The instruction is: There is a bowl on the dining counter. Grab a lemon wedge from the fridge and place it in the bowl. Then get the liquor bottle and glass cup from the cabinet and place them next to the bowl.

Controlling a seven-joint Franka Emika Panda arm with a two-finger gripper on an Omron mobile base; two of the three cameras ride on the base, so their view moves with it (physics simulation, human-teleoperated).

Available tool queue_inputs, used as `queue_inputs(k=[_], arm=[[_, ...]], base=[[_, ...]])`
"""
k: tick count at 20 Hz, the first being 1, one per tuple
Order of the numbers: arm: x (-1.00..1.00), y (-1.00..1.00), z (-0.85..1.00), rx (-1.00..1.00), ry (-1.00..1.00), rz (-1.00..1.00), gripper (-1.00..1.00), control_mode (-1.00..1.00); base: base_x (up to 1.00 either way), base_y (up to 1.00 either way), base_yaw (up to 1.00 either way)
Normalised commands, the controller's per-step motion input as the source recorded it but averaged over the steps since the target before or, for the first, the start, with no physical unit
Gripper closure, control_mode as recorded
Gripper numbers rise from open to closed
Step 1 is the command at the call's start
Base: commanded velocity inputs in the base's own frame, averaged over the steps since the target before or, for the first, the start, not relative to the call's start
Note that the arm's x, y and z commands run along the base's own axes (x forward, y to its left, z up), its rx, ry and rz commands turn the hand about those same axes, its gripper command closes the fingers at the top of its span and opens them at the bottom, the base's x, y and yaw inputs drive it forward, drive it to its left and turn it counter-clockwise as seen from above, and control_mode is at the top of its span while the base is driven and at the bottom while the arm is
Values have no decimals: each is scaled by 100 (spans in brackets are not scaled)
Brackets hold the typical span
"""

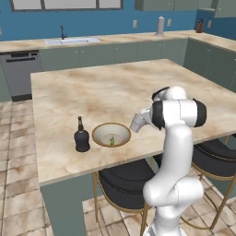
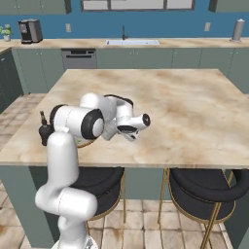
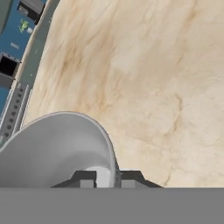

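Two fingertips [image 3: 84, 178] pinch glass cup [image 3: 57, 148] wall; arm elbow-bent, hand over dining counter [image 1: 115, 87] beside bowl [image 1: 111, 134].

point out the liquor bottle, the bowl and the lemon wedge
liquor bottle [image 1: 82, 139]: left base view, on its round body
bowl [image 1: 102, 130]: left base view, on its tan rim
lemon wedge [image 1: 111, 139]: left base view, on its middle

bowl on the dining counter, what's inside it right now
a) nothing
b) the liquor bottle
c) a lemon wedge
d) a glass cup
c: in the left base view a tiny yellow-green lemon wedge lies inside the bowl, while the liquor bottle stands on the dining counter just beside the bowl.
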Motion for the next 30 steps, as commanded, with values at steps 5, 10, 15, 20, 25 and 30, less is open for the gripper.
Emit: queue_inputs(k=[5, 10, 15, 20, 25, 30], arm=[[2, 2, -27, -1, -3, 0, 100, -100], [0, 25, -6, 0, -7, 0, 100, -100], [0, 44, 0, 0, -17, 0, 100, -100], [0, 34, 0, -3, -21, 0, 100, -100], [0, 7, 12, -19, -24, 0, 100, -100], [3, 0, 12, -25, -14, 0, 100, -100]], base=[[0, 0, 0], [0, 0, 0], [0, 0, 0], [0, 0, 0], [0, 0, 0], [0, 0, 0]])
